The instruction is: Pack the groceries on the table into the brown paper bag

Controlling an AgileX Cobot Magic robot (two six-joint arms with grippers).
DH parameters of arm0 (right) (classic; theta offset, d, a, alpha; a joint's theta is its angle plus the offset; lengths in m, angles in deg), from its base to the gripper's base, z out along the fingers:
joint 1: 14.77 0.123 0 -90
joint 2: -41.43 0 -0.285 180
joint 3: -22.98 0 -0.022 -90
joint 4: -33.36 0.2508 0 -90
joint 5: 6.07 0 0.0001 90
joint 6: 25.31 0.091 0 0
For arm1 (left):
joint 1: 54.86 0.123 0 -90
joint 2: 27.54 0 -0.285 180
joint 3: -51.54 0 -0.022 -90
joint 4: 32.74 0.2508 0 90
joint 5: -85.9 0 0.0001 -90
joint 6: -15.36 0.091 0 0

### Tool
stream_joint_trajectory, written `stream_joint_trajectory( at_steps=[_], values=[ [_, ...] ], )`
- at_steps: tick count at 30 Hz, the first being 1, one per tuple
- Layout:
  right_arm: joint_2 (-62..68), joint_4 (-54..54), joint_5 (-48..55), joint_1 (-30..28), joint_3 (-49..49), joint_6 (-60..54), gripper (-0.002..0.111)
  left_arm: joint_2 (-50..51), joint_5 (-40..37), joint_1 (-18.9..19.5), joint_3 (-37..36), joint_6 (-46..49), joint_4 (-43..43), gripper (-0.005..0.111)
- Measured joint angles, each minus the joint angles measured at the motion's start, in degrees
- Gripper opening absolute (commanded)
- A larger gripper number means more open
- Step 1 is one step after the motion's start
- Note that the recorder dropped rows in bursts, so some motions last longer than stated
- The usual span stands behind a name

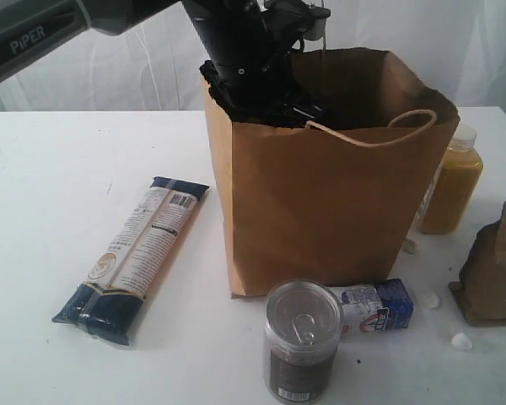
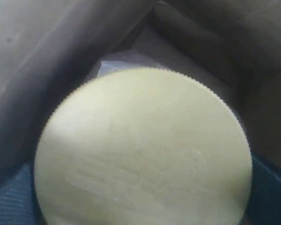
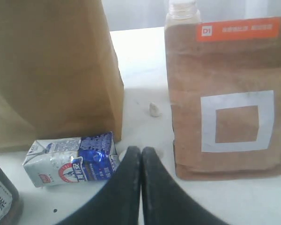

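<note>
The brown paper bag (image 1: 320,211) stands upright mid-table. My left arm (image 1: 253,67) reaches down into its mouth, so the gripper is hidden there. The tan lid of the clear jar (image 2: 143,150) fills the left wrist view and the left gripper is open. On the table lie the pasta packet (image 1: 135,257) and the small carton (image 1: 375,306). The silver-topped can (image 1: 302,342), juice bottle (image 1: 449,181) and orange-labelled pouch (image 1: 496,270) stand upright. My right gripper (image 3: 141,151) is shut and empty, between the carton (image 3: 72,157) and the pouch (image 3: 229,98).
Small white crumbs (image 1: 461,341) lie on the white table (image 1: 51,186) between carton and pouch; one crumb (image 3: 155,109) sits beside the bag (image 3: 51,70). The can (image 3: 2,199) stands by the carton. A white curtain hangs behind.
</note>
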Motion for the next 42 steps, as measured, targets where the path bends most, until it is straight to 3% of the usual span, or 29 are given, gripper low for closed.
stream_joint_trajectory(
  at_steps=[17,20,24,28,30,33,42],
  values=[
    [0.00,-3.04,-1.81,0.00,0.00,-2.60,0.000,-0.51,0.00,0.10,0.00,0.95,-3.26,0.105],
    [0.00,9.89,-18.33,0.00,0.00,8.54,0.000,-0.51,0.00,0.10,0.00,0.95,-3.88,0.105],
    [0.00,17.13,-44.06,0.00,0.00,17.93,0.000,-0.51,0.00,0.10,0.00,0.95,-4.84,0.105],
    [0.00,14.08,-50.72,0.04,2.13,21.85,0.000,-0.96,0.00,0.10,0.00,1.86,-5.87,0.105],
    [0.00,11.85,-43.34,0.04,7.51,22.82,0.000,-2.11,0.00,0.10,0.00,2.83,-5.87,0.105],
    [7.49,10.13,-20.83,0.32,22.37,21.22,0.000,-4.64,0.00,0.10,0.00,4.43,-5.87,0.105],
    [40.24,10.82,15.73,6.44,60.17,-7.94,0.000,-6.59,0.00,0.10,0.00,6.18,-6.24,0.105]
  ],
)
